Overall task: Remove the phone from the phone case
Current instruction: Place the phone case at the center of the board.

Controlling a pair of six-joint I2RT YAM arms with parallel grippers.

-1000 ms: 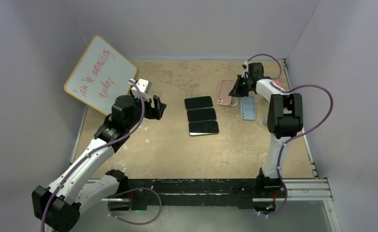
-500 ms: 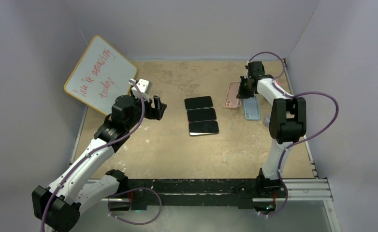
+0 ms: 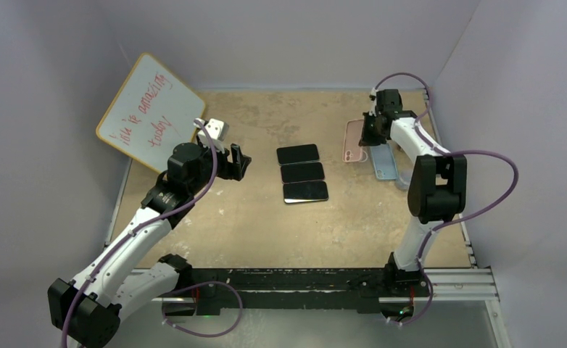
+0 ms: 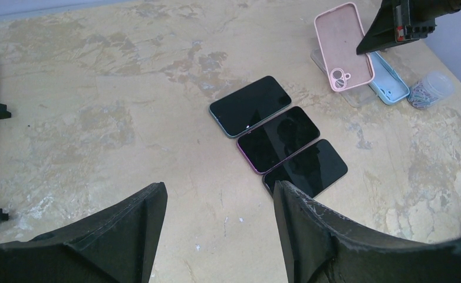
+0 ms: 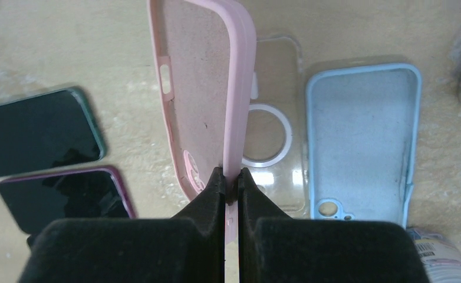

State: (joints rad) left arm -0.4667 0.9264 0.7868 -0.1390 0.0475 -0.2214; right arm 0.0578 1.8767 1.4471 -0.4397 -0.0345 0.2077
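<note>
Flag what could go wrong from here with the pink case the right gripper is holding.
1. The right gripper pinches the pink case only by its thin side wall, so the case may twist or slip out.
2. It overlaps the clear case, close beside the blue case; lowering it here could nudge either.

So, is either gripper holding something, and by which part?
The right gripper pinches the pink case by one long side wall. The left gripper holds nothing.
</note>
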